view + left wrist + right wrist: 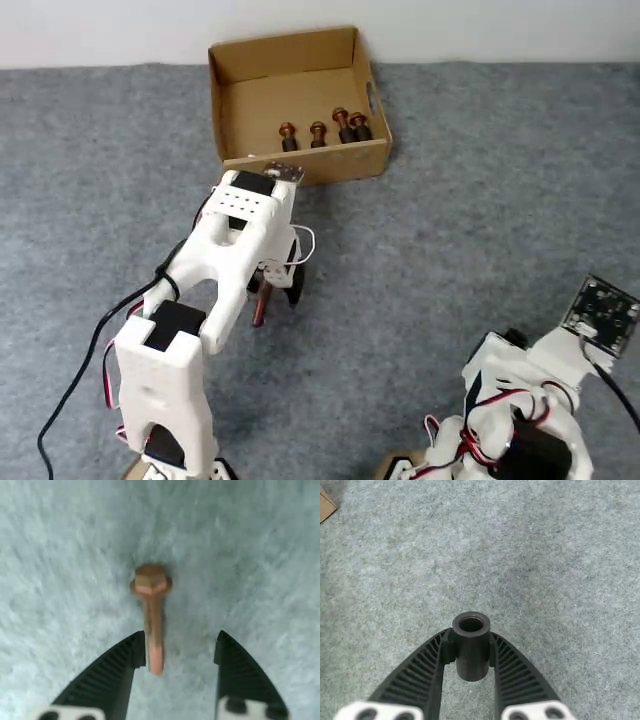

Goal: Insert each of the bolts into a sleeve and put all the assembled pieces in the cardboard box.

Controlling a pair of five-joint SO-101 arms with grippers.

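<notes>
A copper bolt point(151, 615) lies on the grey carpet, its hex head pointing away from my left gripper point(181, 640). That gripper is open, and the shank's end lies between its fingers, close to one black finger point(125, 660). In the high view the bolt point(259, 305) shows just below the left gripper point(275, 285), in front of the cardboard box point(300, 165). My right gripper point(470, 640) is shut on a black sleeve point(471, 647), whose open bore faces up toward the wrist camera. The right arm point(530, 410) sits folded at the near right.
Several assembled bolt-and-sleeve pieces point(320, 132) stand in a row inside the box near its front wall. Grey carpet covers the table. Cables point(90, 360) trail beside the left arm's base.
</notes>
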